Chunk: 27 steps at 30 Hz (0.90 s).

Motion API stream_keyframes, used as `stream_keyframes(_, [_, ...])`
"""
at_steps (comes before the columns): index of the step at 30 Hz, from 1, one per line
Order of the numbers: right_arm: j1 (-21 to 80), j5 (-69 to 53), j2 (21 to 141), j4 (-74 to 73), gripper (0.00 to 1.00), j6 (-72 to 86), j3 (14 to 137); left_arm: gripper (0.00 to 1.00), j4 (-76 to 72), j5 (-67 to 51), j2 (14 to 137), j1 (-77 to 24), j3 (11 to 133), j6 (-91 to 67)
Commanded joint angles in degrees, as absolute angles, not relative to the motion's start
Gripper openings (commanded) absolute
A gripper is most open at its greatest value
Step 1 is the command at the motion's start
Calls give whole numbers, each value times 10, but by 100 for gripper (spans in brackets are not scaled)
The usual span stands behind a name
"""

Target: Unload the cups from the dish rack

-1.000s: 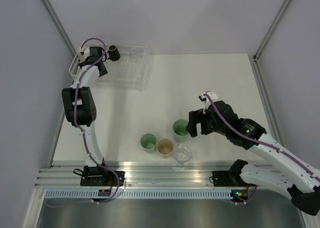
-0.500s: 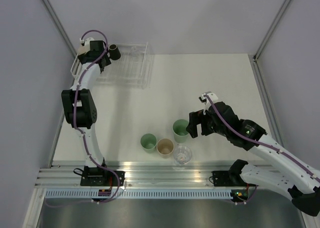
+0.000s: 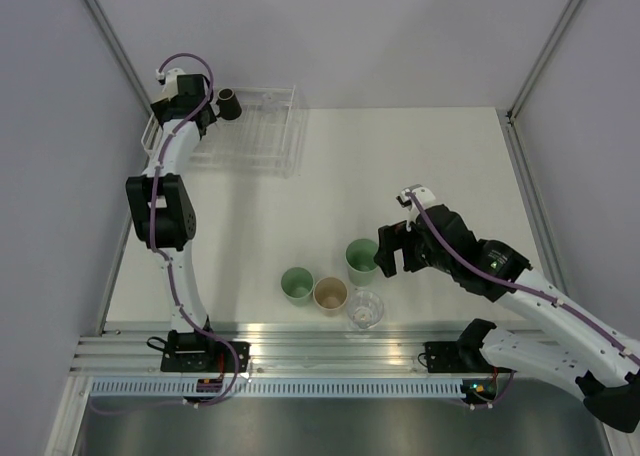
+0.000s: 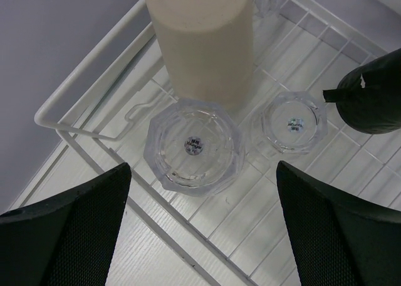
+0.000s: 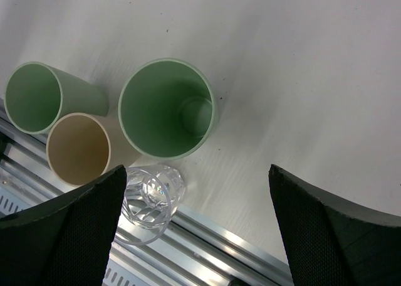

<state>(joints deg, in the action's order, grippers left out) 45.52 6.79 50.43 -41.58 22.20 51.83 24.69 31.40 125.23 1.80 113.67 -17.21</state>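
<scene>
Left end effector (image 4: 202, 168) hung released above clear tumbler (image 4: 195, 145) in dish rack (image 4: 307, 47); centring before descent was advisable

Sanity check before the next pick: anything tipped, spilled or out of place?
Nothing tipped or spilled. Only the clear cup stands out: it sits right at the table's near edge, beside the metal rail. The cups in the dish rack sit upside down, which looks normal.
</scene>
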Motion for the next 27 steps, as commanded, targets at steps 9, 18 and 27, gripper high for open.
stream_keyframes(9, [454, 80, 516, -403, 98, 208, 517, 100, 272, 305, 1278, 55, 1156, -172])
stream_keyframes(18, [454, 86, 526, -406, 98, 210, 519, 100, 251, 228, 1308, 69, 1179, -165])
stream_keyframes(27, [454, 87, 525, -410, 98, 210, 520, 67, 236, 164, 1316, 69, 1177, -155])
